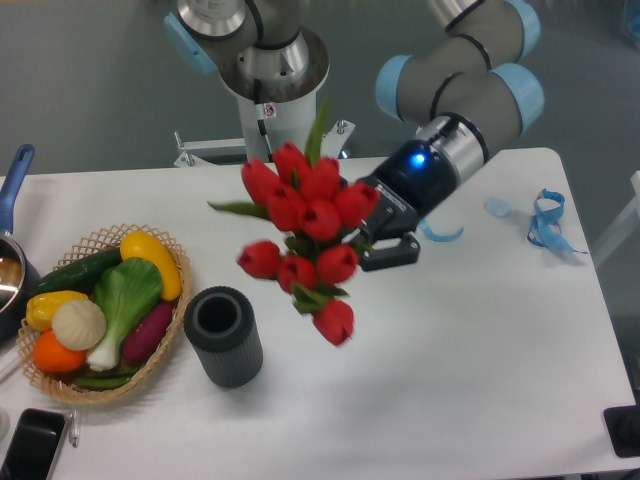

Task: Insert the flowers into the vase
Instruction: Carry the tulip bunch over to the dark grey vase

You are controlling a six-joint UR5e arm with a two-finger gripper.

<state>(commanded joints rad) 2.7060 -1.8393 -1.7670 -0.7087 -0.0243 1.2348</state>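
— While the flowers [305, 235] are held in the air, how far can the task be judged to have got?

— Roughly halfway, it would seem. The bunch has been lifted clear of the surface [460, 380] and is carried by the gripper [375, 240], whose fingers appear clamped on the stems behind the red buds; the exact contact is hidden by the blooms. The heads are pointed up toward the camera, so the stems cannot be seen.

— And the vase [223, 335]?

— It is stood upright on the surface, just beside the wicker basket [100, 385], with its round mouth empty. The flowers hang above and to its right, near but not over it. Nothing has been inserted yet. What is left, by this judgement: the bunch must be brought over the mouth, lowered in and released.

— What else is carried by the surface?

— A white top is seen, with the basket of vegetables at the left, the edge of a pan with a blue handle [12, 180] at the far left, a dark phone-like object [30, 445] at the lower left corner, and a blue ribbon [545, 220] near the right edge. Behind, the arm's base [270, 70] is mounted at the far edge, and a grey floor is seen beyond.
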